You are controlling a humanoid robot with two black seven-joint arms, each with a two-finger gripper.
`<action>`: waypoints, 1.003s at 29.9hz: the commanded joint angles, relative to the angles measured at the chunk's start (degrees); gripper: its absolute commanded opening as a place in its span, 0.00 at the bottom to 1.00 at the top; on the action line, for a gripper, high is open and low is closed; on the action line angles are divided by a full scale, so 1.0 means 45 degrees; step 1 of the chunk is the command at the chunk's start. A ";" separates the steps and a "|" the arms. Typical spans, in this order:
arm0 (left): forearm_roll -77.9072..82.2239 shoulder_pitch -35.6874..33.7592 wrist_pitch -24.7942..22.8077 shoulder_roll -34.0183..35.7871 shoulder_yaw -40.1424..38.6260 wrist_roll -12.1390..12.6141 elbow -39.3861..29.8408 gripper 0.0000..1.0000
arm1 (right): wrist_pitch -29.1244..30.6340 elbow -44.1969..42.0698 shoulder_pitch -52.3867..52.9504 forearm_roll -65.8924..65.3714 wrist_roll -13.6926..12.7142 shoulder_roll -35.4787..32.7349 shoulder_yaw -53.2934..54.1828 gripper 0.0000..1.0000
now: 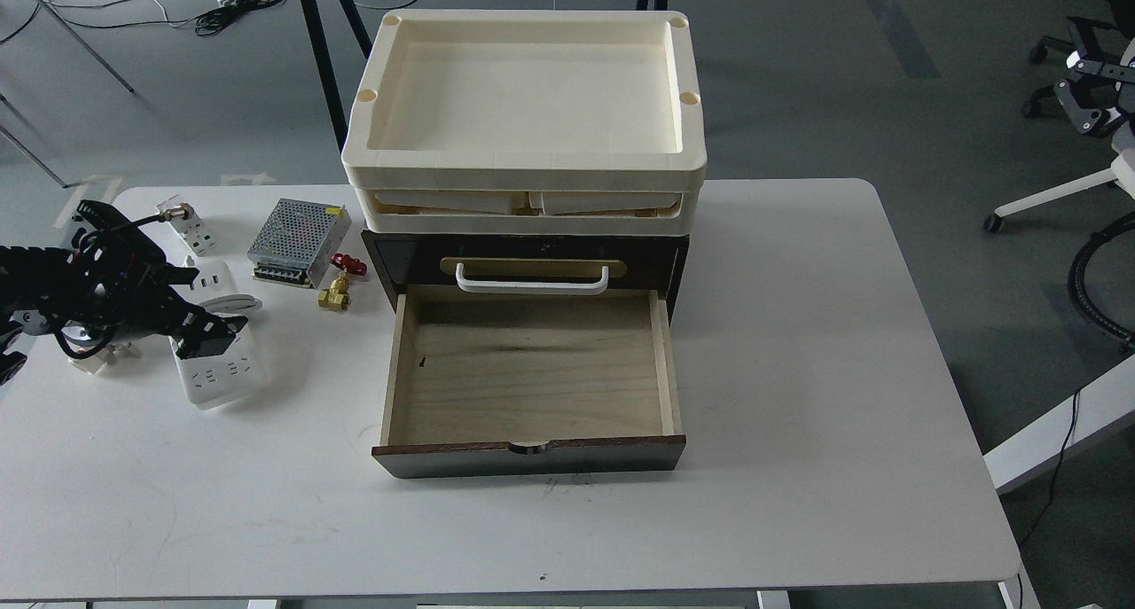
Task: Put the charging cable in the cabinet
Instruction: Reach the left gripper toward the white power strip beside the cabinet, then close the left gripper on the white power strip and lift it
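Observation:
The charging cable, a white power strip (223,377) with its coiled cord (238,304), lies on the table left of the cabinet. My left gripper (213,334) hangs over the strip's middle, still well above it. Its two fingers look spread, so it is open, and it hides part of the strip. The dark brown cabinet (390,256) stands mid-table. Its lower drawer (532,370) is pulled out and its pale wood inside is empty. The white bar handle (532,281) is on the closed upper drawer. My right gripper is out of view.
Cream plastic trays (523,161) are stacked on the cabinet. A silver mesh power-supply box (297,230), a red-handled brass valve (337,285) and a small white adapter (195,232) lie behind the strip. Metal fittings (89,361) lie partly under my left arm.

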 commanded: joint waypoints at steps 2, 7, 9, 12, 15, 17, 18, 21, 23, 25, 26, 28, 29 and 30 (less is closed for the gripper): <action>-0.0116 0.0009 0.1206 -0.0868 0.0469 0.0000 0.1922 0.87 | 0.0001 0.0002 -0.0040 -0.0003 0.0000 0.0011 -0.0001 1.00; -0.0117 0.0068 0.1541 -0.1241 0.0469 0.0000 0.2590 0.81 | 0.0001 0.0002 -0.0157 0.0016 0.0000 0.0030 -0.0001 1.00; -0.0136 0.0204 0.1561 -0.1260 0.0469 0.0000 0.2590 0.79 | 0.0001 0.0002 -0.0216 -0.0003 0.0000 0.0011 -0.0001 1.00; -0.0156 0.0283 0.1561 -0.1280 0.0450 0.0000 0.2570 0.78 | 0.0001 0.0002 -0.0235 0.0016 0.0000 0.0011 -0.0001 1.00; -0.0194 0.0302 0.1600 -0.1280 0.0430 0.0000 0.2570 0.76 | 0.0001 -0.0017 -0.0294 -0.0003 0.0000 0.0011 -0.0001 1.00; -0.0428 0.0302 0.1716 -0.1300 0.0430 0.0000 0.2570 0.76 | 0.0020 0.0002 -0.0333 0.0016 0.0000 0.0011 0.0019 1.00; -0.0526 0.0322 0.1833 -0.1300 0.0449 0.0000 0.2589 0.76 | 0.0001 0.0002 -0.0333 0.0016 0.0000 0.0011 -0.0001 1.00; -0.0566 0.0458 0.1873 -0.1300 0.0449 0.0000 0.2590 0.75 | 0.0001 0.0002 -0.0333 -0.0003 0.0000 0.0011 -0.0001 1.00; -0.0566 0.0497 0.1873 -0.1280 0.0469 0.0000 0.2609 0.74 | 0.0001 0.0002 -0.0353 -0.0003 0.0000 0.0011 -0.0001 1.00; -0.0585 0.0653 0.1873 -0.1300 0.0449 0.0000 0.2609 0.74 | 0.0001 0.0002 -0.0353 -0.0003 0.0000 0.0011 0.0019 1.00; -0.0605 0.0770 0.1893 -0.1300 0.0449 0.0000 0.2609 0.73 | 0.0001 0.0002 -0.0353 0.0016 0.0000 0.0011 -0.0001 1.00; -0.0624 0.0830 0.1971 -0.1377 0.0449 0.0000 0.2667 0.73 | 0.0001 0.0002 -0.0353 -0.0003 0.0000 0.0011 0.0019 1.00; -0.0624 0.0849 0.1990 -0.1416 0.0449 0.0000 0.2764 0.72 | 0.0001 0.0002 -0.0353 0.0016 0.0000 0.0011 -0.0001 1.00; -0.0624 0.0849 0.2029 -0.1494 0.0449 0.0000 0.2939 0.72 | 0.0001 0.0002 -0.0353 0.0016 0.0000 0.0011 -0.0001 1.00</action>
